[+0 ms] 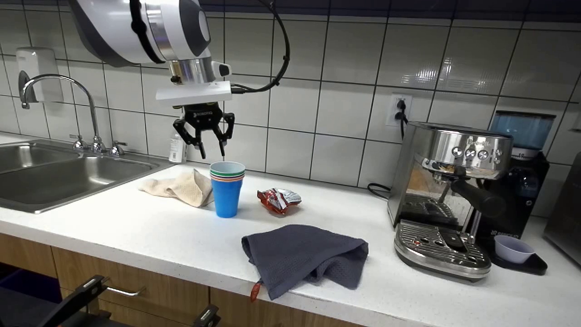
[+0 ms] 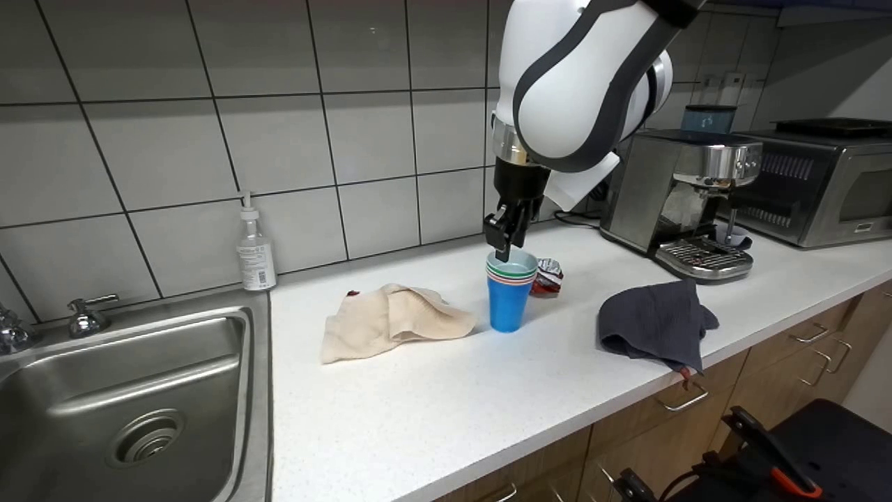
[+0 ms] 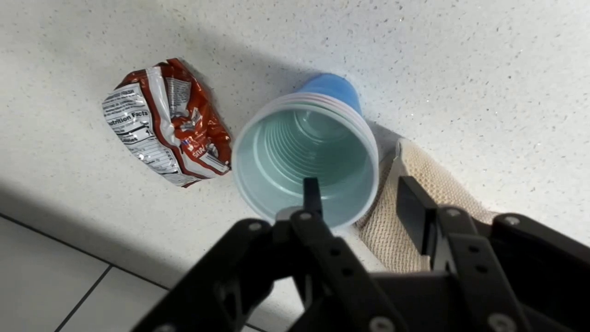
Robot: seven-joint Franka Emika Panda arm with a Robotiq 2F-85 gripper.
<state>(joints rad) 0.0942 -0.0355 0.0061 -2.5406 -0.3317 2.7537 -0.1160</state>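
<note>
A stack of paper-thin-rimmed cups [image 1: 227, 193], blue outside with several coloured rims, stands upright on the counter; the top cup is pale green inside [image 3: 318, 152]. My gripper [image 1: 213, 155] points down just above the stack, its jaws parted with nothing between them. In the wrist view one of its fingers [image 3: 312, 193] overlaps the cup's mouth, while the opposite finger [image 3: 417, 212] lies over the beige cloth [image 3: 392, 230]. Whether a fingertip dips below the rim I cannot tell. Beside the stack lies a crumpled red and silver snack wrapper [image 3: 170, 124].
A dark grey cloth [image 1: 308, 254] lies near the counter's front edge. The espresso machine [image 1: 454, 190] and a microwave [image 2: 829, 188] stand along the wall. At the opposite end are the steel sink [image 2: 139, 390] and a pump bottle [image 2: 256, 254].
</note>
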